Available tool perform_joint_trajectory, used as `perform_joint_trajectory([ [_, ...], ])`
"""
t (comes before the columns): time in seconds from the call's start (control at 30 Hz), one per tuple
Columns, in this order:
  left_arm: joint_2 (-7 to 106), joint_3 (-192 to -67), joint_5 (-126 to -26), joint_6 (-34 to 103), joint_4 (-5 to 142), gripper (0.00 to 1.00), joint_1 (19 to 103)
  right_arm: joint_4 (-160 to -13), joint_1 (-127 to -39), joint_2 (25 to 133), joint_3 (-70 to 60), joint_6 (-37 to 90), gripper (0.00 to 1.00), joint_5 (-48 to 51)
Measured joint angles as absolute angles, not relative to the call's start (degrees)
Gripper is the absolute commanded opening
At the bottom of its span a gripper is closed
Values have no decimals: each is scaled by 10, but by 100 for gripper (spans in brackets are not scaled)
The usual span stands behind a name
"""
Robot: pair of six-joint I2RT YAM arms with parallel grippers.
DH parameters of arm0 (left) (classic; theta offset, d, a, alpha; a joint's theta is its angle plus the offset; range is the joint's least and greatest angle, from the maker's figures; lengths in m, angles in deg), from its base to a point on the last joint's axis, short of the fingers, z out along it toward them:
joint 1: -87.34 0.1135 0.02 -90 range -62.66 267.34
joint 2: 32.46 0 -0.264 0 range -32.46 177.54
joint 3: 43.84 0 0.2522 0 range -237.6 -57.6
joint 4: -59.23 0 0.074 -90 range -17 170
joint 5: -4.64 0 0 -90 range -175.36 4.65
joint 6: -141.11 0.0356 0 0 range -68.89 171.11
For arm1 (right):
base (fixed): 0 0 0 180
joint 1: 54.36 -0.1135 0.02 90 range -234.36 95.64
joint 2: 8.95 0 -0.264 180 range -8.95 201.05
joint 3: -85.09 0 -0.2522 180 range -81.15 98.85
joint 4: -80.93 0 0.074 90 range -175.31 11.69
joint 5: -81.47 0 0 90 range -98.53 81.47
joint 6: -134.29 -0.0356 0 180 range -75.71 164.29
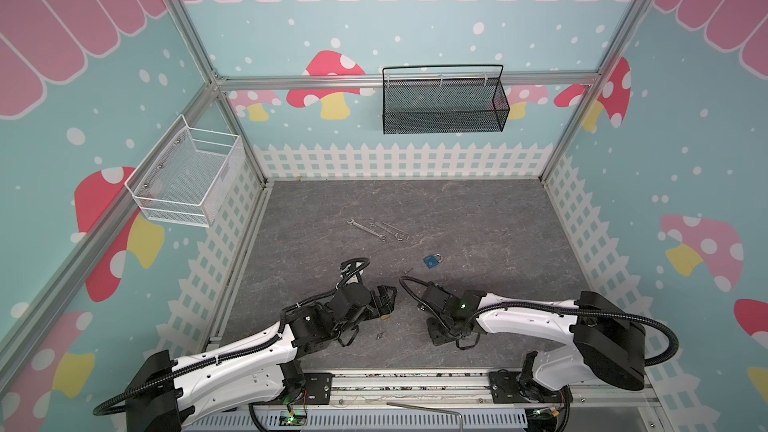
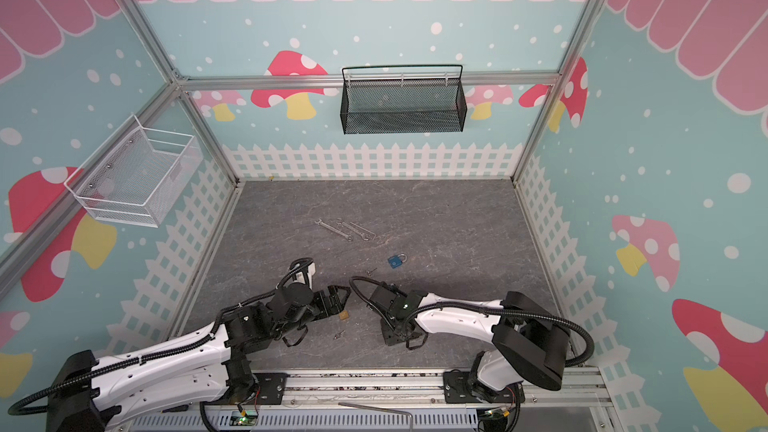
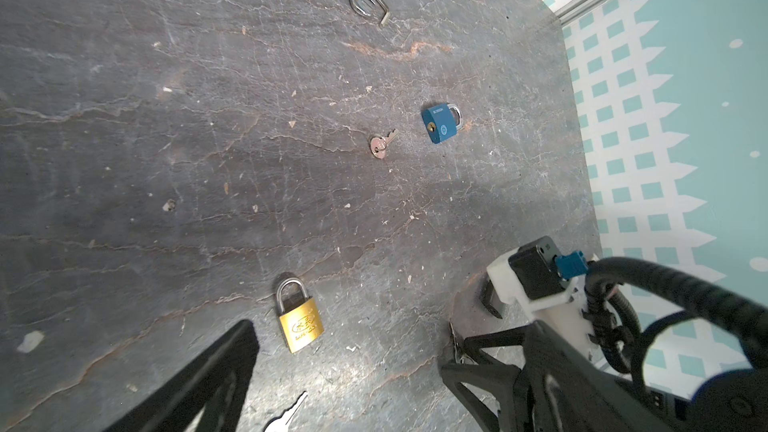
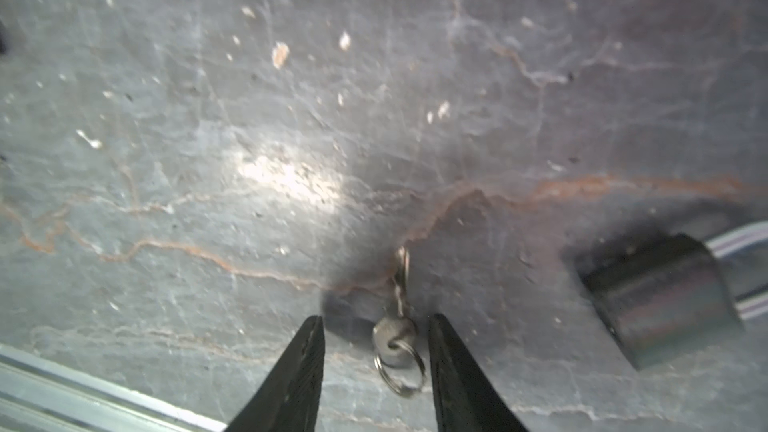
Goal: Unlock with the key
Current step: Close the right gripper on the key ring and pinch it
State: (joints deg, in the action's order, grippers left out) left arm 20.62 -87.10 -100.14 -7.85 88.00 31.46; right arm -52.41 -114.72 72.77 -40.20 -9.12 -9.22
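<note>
Brass padlock [image 3: 300,323] (shackle shut), small silver key [image 4: 389,331], round head, blurred

White arms [image 1: 232,363], black joints [image 1: 307,322], ribbed cables [image 3: 665,280]

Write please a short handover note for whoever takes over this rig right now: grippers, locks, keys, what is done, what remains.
Left gripper: open, empty, above the brass padlock.
Right gripper: jaws apart on either side of the ringed key, which lies on the table; not gripped.
Blue padlock sits farther out, a copper key beside it; a silver key lies near the brass padlock.
Done: nothing; the brass, blue and black padlocks all look shut, no key inserted.
To do: grip a key, insert, turn. Which key fits which lock I cannot tell.
</note>
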Motion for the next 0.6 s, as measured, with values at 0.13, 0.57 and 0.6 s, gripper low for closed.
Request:
perform_joint_trajectory([
  [0.13,222,-872,-1001,-78,880,100,316,-527,-1147,710,-419,-93,40,-80],
  [0.57,251,-883,-986,-74,879,100,318,-541,-1144,708,-427,-89,20,-75],
  [0.6,251,-883,-986,-74,879,100,318,-541,-1144,708,-427,-87,19,-76],
])
